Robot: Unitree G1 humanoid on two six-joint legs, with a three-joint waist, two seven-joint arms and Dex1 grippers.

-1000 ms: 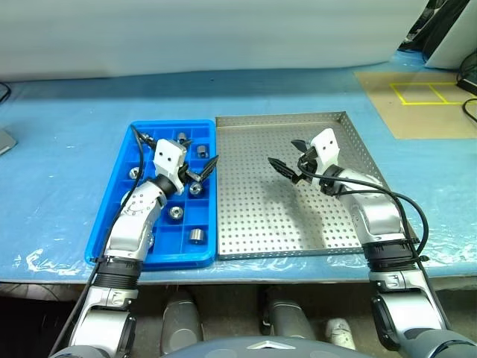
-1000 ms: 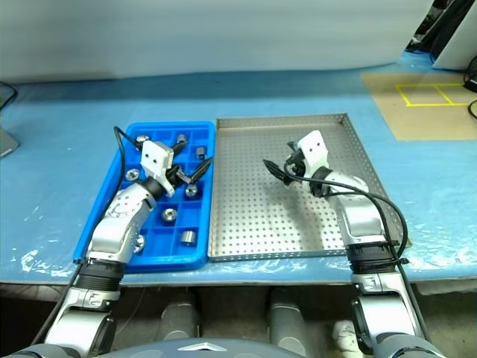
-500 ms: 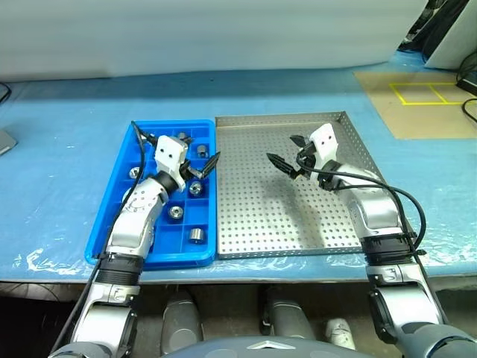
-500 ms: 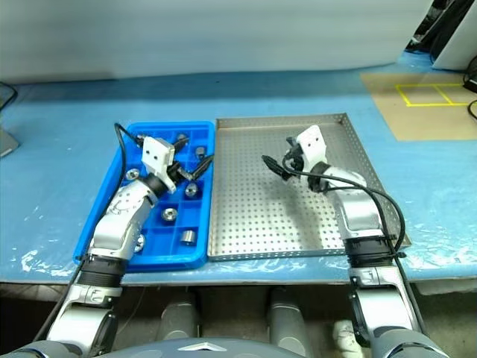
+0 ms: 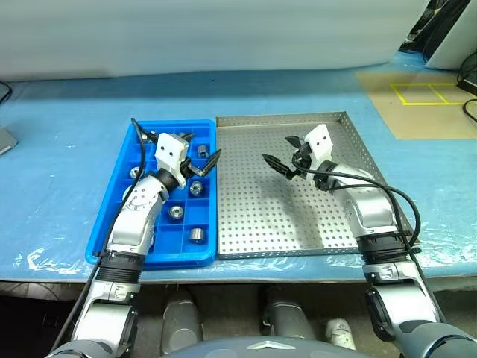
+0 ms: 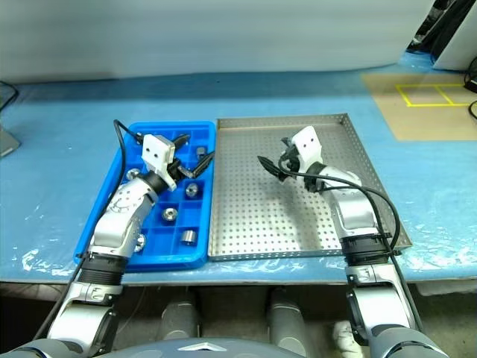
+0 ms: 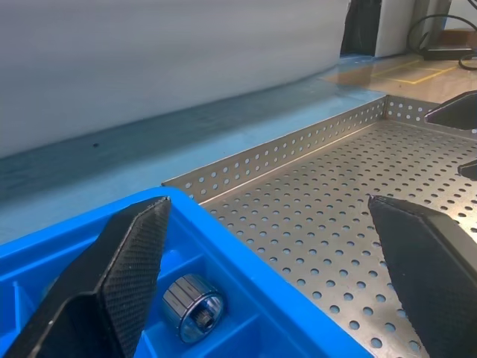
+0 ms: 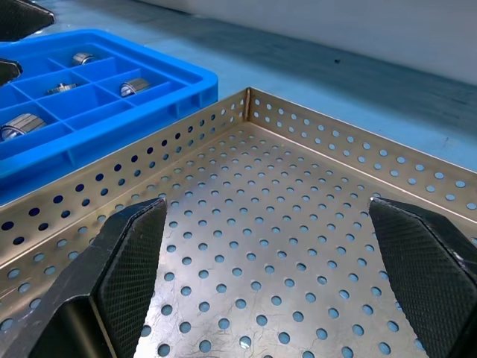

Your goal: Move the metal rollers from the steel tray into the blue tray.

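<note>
My left gripper [image 5: 200,154] and right gripper [image 5: 283,154] hover released, empty, above the blue tray [image 5: 112,216] holding metal rollers [image 5: 196,236] and the bare steel tray [image 5: 261,216].

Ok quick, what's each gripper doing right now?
Left gripper: open, holding nothing, above the blue tray.
Right gripper: open, holding nothing, above the steel tray.
</note>
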